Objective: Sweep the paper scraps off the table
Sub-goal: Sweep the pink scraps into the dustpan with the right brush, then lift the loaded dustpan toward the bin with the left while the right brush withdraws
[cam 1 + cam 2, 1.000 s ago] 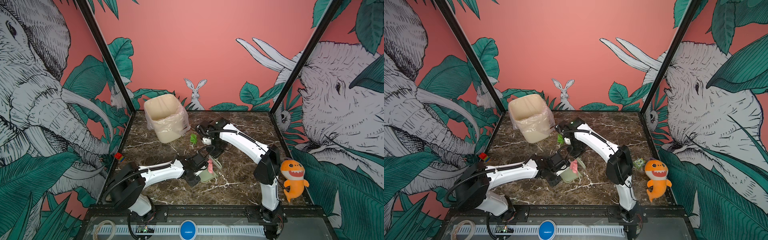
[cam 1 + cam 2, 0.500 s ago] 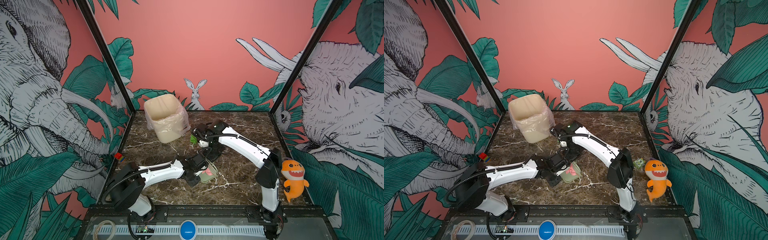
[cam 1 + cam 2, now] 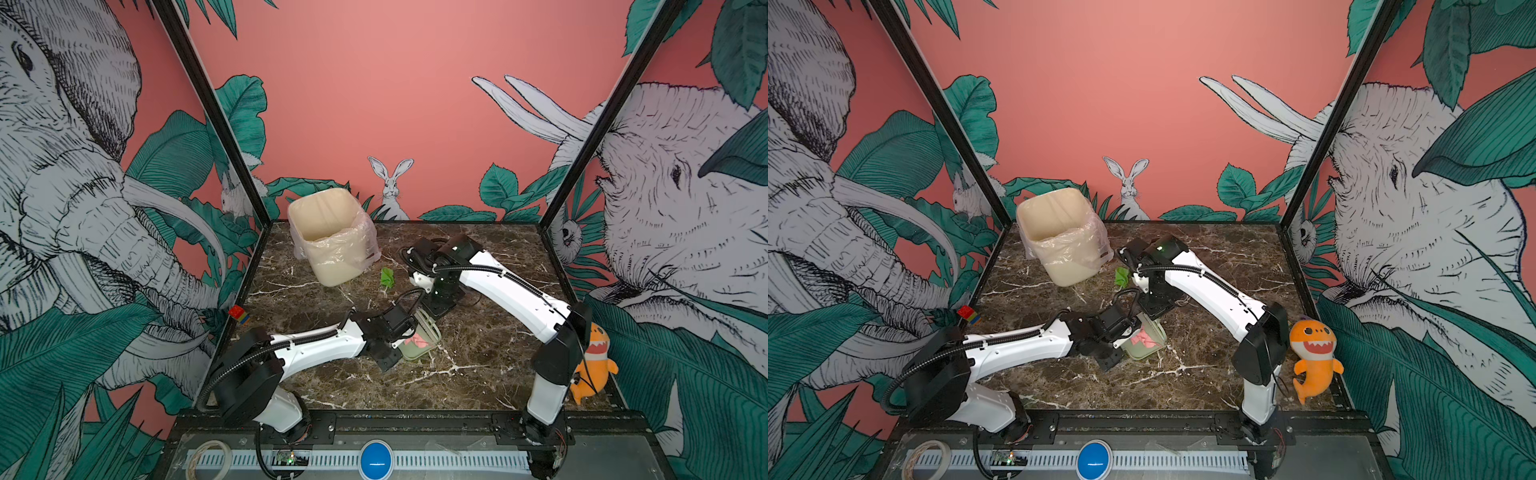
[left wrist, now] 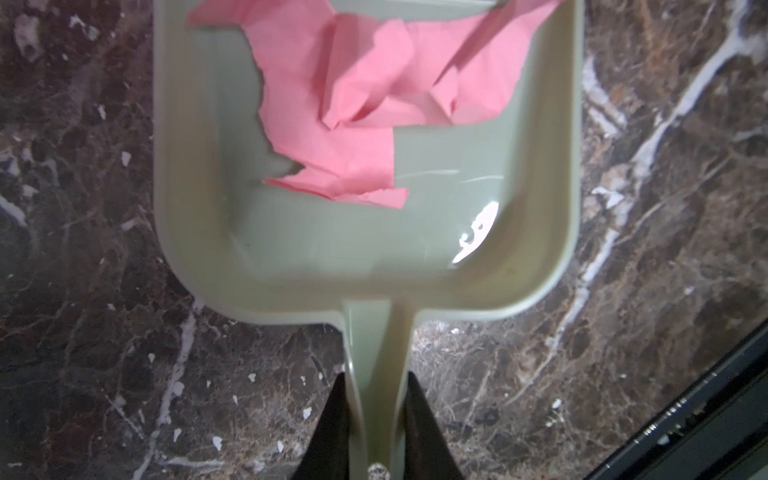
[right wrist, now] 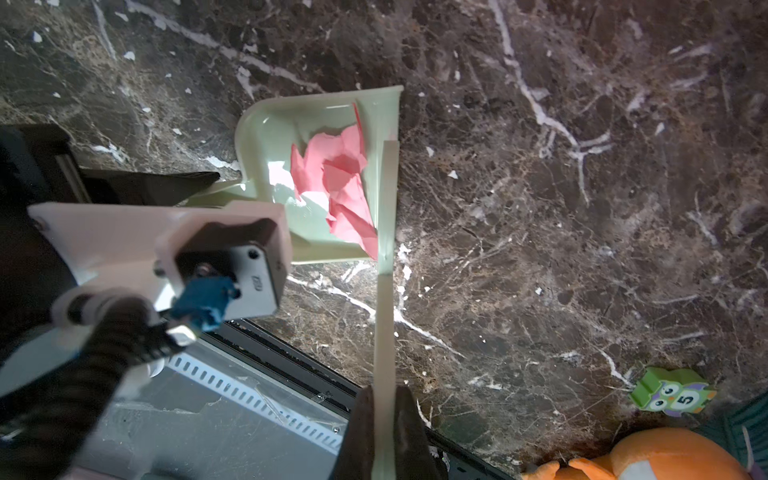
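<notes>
Pink paper scraps (image 4: 353,104) lie crumpled inside the pale green dustpan (image 4: 332,249), bunched toward its open mouth; you can see them there in both top views (image 3: 415,341) (image 3: 1144,338) and in the right wrist view (image 5: 340,183). One bright green scrap (image 3: 387,277) (image 3: 1122,276) lies flat on the table (image 3: 478,374), toward the rear edge, near the foot of the cream bin (image 3: 332,237).

Small white flecks dot the marble in both wrist views. You cannot tell whether these are paper or veining.

The dustpan (image 3: 415,353) sits near the middle of the table, a little toward the front edge. Whether it rests on the surface or hangs just above it cannot be told.

Your left claw (image 4: 376,399) is pinching the dustpan's handle, one dark finger against each side of it. Your right claw (image 5: 384,399) is pressed together on the slim handle of a pale sweeping tool (image 5: 384,311). The tool's far end lies along the dustpan's open mouth, just beside the pink scraps.

The bin, lined with a clear bag, stands at the rear left corner of the table. An orange plush toy (image 3: 594,361) sits at the right edge, toward the front. A small green owl block (image 5: 673,395) lies on the table just beside the toy. A small red cube (image 3: 238,313) sits at the left edge.
</notes>
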`<state>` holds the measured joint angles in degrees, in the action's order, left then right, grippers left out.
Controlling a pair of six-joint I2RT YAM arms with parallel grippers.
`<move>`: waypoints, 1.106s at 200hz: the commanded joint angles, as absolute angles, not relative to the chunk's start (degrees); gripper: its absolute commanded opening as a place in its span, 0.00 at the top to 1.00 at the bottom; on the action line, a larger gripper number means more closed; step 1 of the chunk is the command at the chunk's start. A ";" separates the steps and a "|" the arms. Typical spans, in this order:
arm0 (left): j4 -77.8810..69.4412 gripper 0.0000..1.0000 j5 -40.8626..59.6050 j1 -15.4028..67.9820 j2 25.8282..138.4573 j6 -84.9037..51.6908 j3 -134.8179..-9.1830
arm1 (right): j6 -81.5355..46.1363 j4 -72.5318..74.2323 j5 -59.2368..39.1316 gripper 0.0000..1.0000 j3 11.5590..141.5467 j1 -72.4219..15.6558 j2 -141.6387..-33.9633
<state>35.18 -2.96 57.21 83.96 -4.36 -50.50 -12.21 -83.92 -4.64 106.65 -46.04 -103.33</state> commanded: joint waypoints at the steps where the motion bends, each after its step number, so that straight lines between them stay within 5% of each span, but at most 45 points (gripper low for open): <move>1: 35.01 0.86 -3.98 56.95 81.98 -5.21 -48.97 | -11.36 -85.62 -5.90 1.00 106.11 -45.17 -99.64; 120: 36.15 0.86 -5.00 52.82 65.81 -7.74 -50.02 | -11.07 -82.38 -6.82 1.00 97.31 -34.19 -87.71; 221: 57.01 0.85 -3.89 46.03 65.06 -6.68 -72.86 | -11.63 -80.44 -8.87 1.00 91.41 -31.67 -83.33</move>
